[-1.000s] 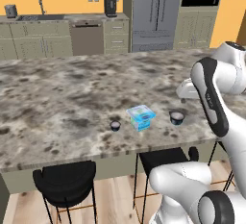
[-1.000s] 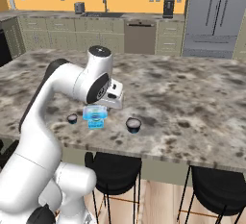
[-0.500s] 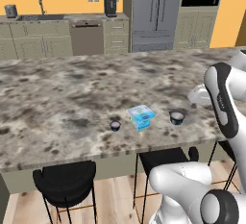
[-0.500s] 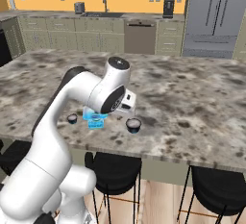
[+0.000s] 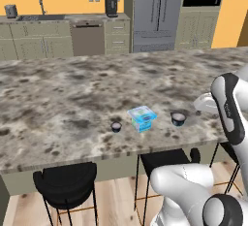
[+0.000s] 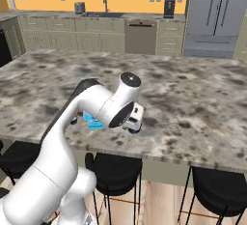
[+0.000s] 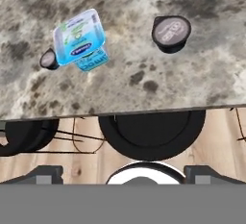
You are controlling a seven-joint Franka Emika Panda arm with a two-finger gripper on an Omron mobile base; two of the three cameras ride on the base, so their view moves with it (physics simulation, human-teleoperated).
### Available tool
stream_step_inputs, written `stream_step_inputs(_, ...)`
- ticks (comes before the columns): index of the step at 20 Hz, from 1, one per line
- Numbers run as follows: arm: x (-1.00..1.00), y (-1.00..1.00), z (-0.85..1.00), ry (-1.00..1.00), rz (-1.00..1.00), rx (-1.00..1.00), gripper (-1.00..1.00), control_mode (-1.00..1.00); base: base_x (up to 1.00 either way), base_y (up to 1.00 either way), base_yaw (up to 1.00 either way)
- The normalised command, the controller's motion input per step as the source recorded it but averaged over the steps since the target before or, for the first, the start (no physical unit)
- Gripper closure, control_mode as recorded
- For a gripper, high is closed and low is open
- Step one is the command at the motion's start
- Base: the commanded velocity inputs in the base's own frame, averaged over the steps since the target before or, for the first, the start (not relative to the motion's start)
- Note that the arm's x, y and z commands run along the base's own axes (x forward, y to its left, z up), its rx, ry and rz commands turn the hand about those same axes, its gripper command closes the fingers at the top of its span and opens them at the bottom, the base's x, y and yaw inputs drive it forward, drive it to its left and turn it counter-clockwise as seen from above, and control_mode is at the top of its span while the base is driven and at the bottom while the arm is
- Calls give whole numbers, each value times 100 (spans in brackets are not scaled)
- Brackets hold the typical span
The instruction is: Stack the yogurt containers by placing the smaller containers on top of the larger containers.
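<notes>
Three yogurt containers sit in a row near the front edge of the granite surface (image 5: 58,99): one light-blue box (image 5: 142,117) and two small dark cups. The smaller cup (image 5: 116,126) stands just beside the box on its left in the left base view, apart from it. The wider cup (image 5: 178,119) stands on the box's other side, a little further off, with a pale printed top. All three rest directly on the surface; nothing is stacked. In the hand view the box (image 7: 80,39) lies tilted, with one cup (image 7: 49,59) close at its corner and the other (image 7: 171,33) well apart. The gripper (image 7: 124,174) holds nothing, its fingers (image 7: 46,174) spread wide above the surface's front edge. Three black stools (image 5: 68,185) stand below that edge.
</notes>
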Motion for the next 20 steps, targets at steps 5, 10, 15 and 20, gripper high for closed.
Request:
stream_step_inputs(5,7,-16,-15,0,-7,9,-100,-100,0,0,0)
stream_step_inputs(10,18,-14,-12,0,-6,9,-100,-100,0,0,0)
stream_step_inputs(15,32,-11,-19,0,-4,7,-100,-100,0,0,0)
stream_step_inputs(20,26,-10,-35,0,-3,6,-100,-100,0,0,0)
